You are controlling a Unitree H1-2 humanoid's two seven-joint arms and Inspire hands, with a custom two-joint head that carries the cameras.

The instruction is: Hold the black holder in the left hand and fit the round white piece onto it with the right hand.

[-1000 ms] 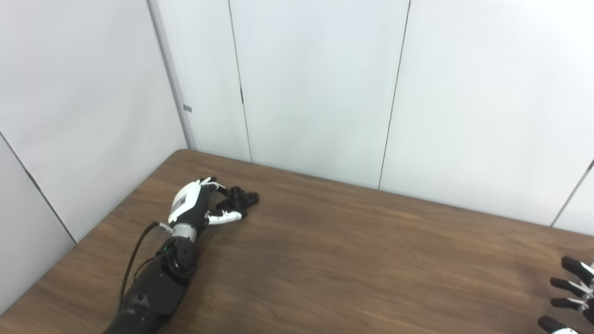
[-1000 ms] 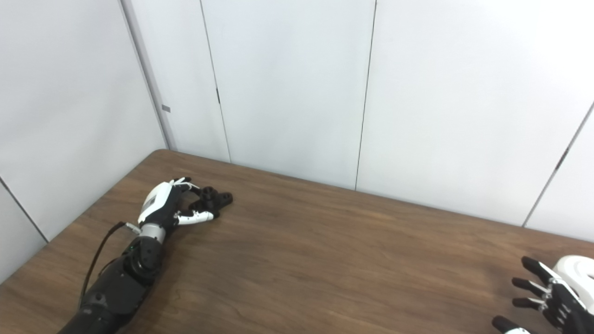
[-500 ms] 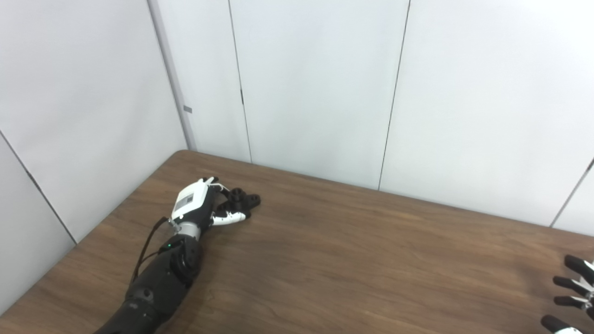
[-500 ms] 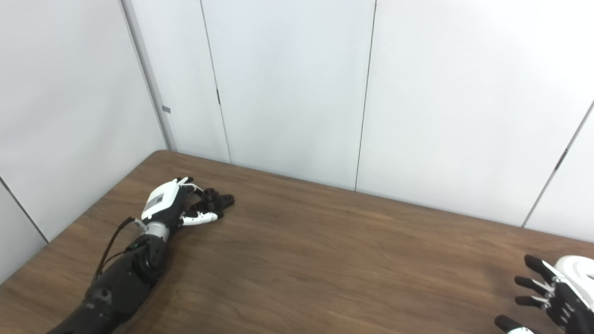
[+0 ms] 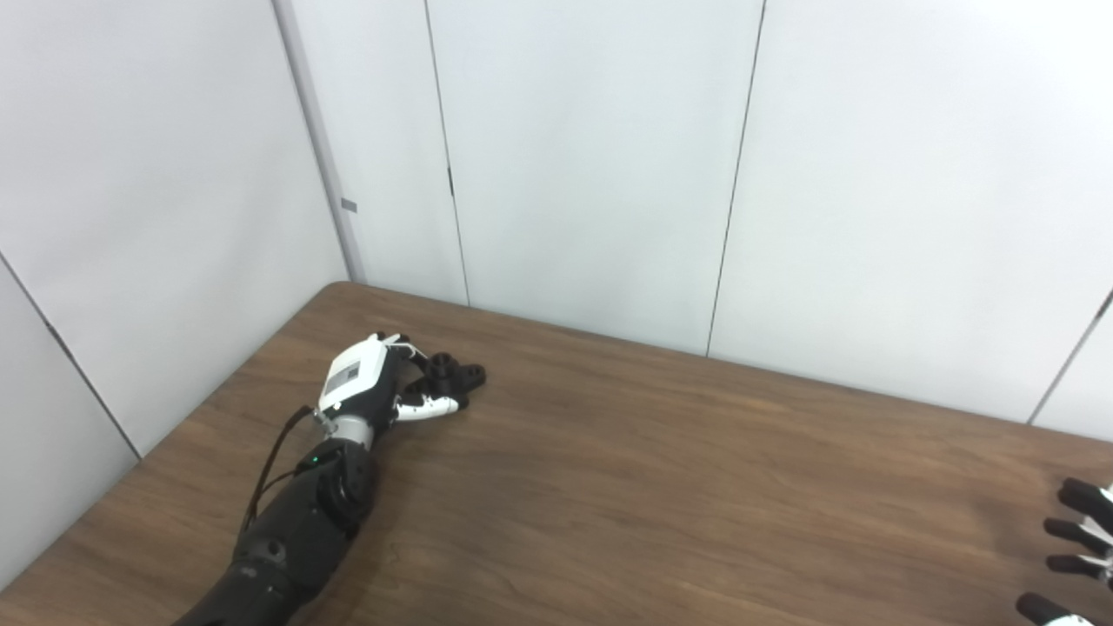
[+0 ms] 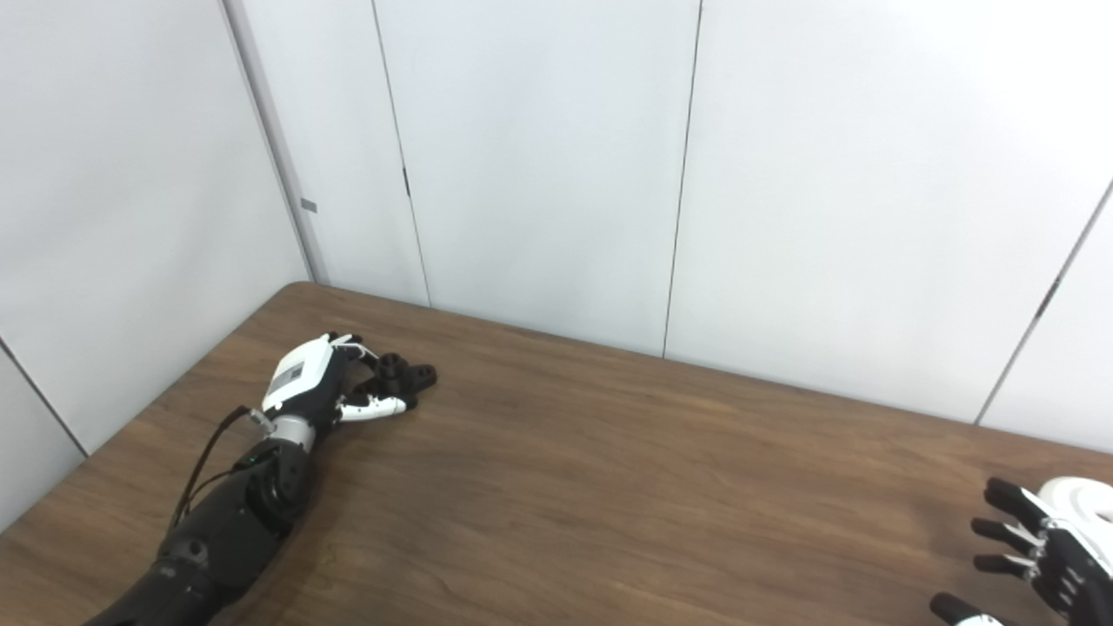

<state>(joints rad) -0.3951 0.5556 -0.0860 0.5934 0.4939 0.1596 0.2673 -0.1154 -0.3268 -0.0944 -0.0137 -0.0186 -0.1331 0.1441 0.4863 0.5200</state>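
The black holder (image 5: 454, 377) lies on the brown table (image 5: 661, 487) near its far left corner. My left hand (image 5: 369, 389) lies against its left side, fingers over the top and thumb (image 5: 424, 405) along the near side, closed around it. At the bottom right edge my right hand (image 6: 1039, 556) is open with fingers spread, holding nothing. The round white piece (image 6: 1083, 502) sits on the table just behind and right of that hand, partly cut off by the picture edge. It does not show in the left eye view, where only the right hand (image 5: 1078, 548) appears.
White wall panels (image 5: 591, 156) rise close behind the table's far edge and along its left side. The left forearm (image 5: 296, 530) lies along the table's left part.
My left hand has turned a little, its fingers still around the holder. The right hand has slid slightly toward the right edge.
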